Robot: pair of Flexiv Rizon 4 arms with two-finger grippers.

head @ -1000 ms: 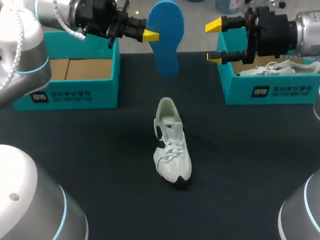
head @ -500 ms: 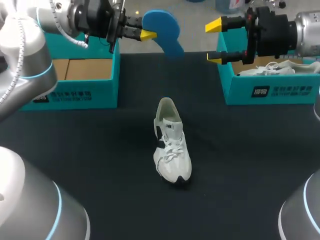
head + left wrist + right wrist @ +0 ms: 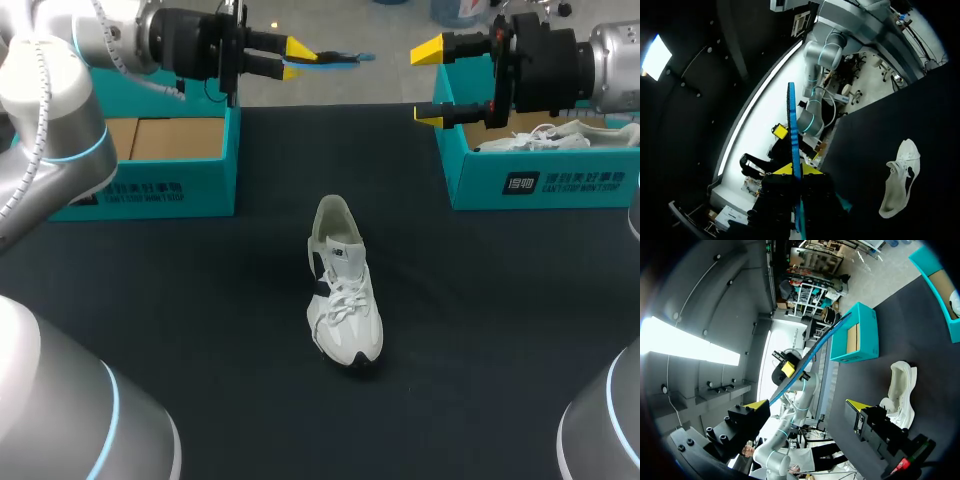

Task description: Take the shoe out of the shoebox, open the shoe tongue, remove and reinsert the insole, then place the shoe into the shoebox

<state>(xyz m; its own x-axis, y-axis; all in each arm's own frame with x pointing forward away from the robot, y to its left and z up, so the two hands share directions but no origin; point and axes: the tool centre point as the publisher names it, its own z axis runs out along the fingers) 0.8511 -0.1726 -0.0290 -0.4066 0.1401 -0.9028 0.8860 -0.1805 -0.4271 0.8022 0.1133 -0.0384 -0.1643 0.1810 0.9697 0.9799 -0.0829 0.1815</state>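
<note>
A white shoe (image 3: pixel 343 290) with a dark side patch lies in the middle of the black table, heel toward the back; the left wrist view shows this shoe (image 3: pixel 900 180) below and to one side of its gripper. High above the table's far edge, my left gripper (image 3: pixel 297 58) is shut on a blue insole (image 3: pixel 335 58), which I see edge-on and lying flat. In the left wrist view the insole (image 3: pixel 792 120) stands out from between the yellow tips of the gripper (image 3: pixel 793 170). My right gripper (image 3: pixel 430 83) hangs open and empty by the right shoebox (image 3: pixel 540 185), facing the insole (image 3: pixel 815 352).
A teal shoebox (image 3: pixel 150 170) at the back left shows a bare cardboard floor. The right teal shoebox holds a second white shoe (image 3: pixel 540 138). Dark tabletop (image 3: pixel 200 330) lies all around the middle shoe.
My left gripper has turned its wrist, bringing the insole from hanging face-on to lying flat and edge-on. The right arm and the shoe have stayed put.
</note>
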